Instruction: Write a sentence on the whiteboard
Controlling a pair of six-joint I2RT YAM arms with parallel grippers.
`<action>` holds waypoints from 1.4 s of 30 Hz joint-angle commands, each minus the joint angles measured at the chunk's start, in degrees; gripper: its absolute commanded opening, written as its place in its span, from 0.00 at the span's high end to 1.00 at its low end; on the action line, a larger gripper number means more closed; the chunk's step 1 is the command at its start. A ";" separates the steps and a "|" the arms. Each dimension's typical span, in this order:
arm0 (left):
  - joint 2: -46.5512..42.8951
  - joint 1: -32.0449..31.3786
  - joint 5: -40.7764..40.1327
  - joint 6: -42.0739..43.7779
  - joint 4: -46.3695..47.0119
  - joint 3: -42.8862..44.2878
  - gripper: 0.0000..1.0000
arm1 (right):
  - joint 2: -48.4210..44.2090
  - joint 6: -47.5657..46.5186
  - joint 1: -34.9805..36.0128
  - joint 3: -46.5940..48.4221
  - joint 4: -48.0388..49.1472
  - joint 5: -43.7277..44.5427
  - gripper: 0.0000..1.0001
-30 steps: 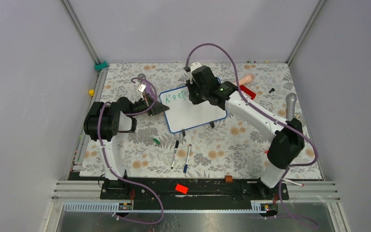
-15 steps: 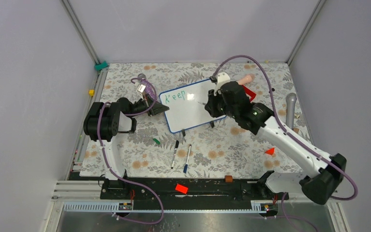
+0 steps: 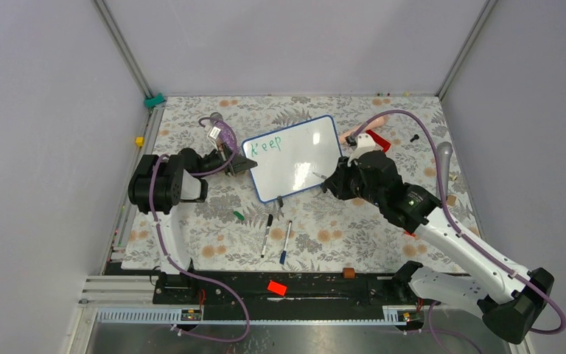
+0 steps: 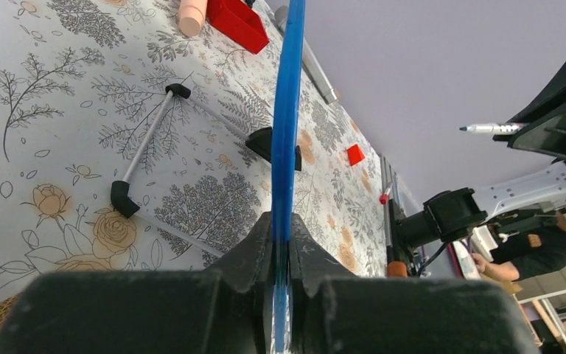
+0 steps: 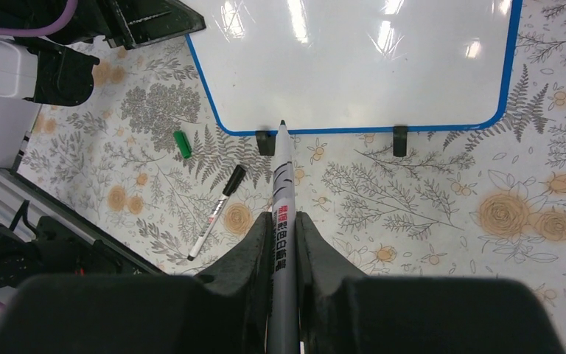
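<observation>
Green cap (image 3: 239, 215) and loose pens (image 3: 267, 234) before whiteboard (image 3: 295, 158), left claw (image 4: 281, 228) clamping its rim, right claw (image 5: 284, 221) clamping marker (image 5: 280, 173).

Floral mat (image 3: 339, 221), 2 loose markers (image 3: 267, 234), green cap (image 3: 239, 215), possibly a red tray (image 3: 377, 140).

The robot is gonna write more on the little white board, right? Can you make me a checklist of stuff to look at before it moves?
1. Board held steady: ok. The left gripper is clamped on the blue rim of the whiteboard.
2. Marker held: ok. The right gripper is shut on the marker.
3. Cap off: ok. The tip is bare.
4. Tip touching the board: not ok. It hangs in the air, off the surface.
5. Sentence finished: not ok. Only "Keep" is written.
6. Ink colour matches the green word: cannot tell.
</observation>
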 commanded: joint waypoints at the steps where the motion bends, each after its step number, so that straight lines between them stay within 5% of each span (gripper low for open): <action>1: 2.52 0.71 -1.00 -4.82 0.06 0.71 1.00 | -1.43 3.58 -0.14 0.28 2.57 -0.49 1.00; 7: -0.73 0.71 0.36 7.43 0.11 -2.11 1.00 | -0.26 3.87 -0.09 1.87 2.32 0.10 1.00; 18: 0.58 -0.27 4.94 7.68 0.15 0.59 0.80 | 8.12 2.95 -0.12 6.67 5.91 -1.23 1.00; 26: -1.59 -1.52 4.68 7.97 0.14 0.61 0.79 | 10.11 -0.54 -0.12 8.18 6.60 -1.54 1.00; 32: 0.71 -2.00 7.97 3.03 0.14 3.57 0.34 | 9.18 -2.82 -0.12 7.90 6.04 -1.38 1.00; 38: 0.12 -2.11 7.22 2.19 0.24 2.98 0.21 | 7.74 -4.66 -0.11 7.23 5.82 -0.55 1.00; 40: -0.46 -2.04 7.58 2.57 0.18 2.36 0.04 | 7.38 -5.06 -0.06 7.16 5.78 -0.24 1.00; 42: -1.31 -1.68 7.24 3.04 0.14 1.54 0.01 | 7.26 -5.20 -0.07 7.16 5.91 -0.35 1.00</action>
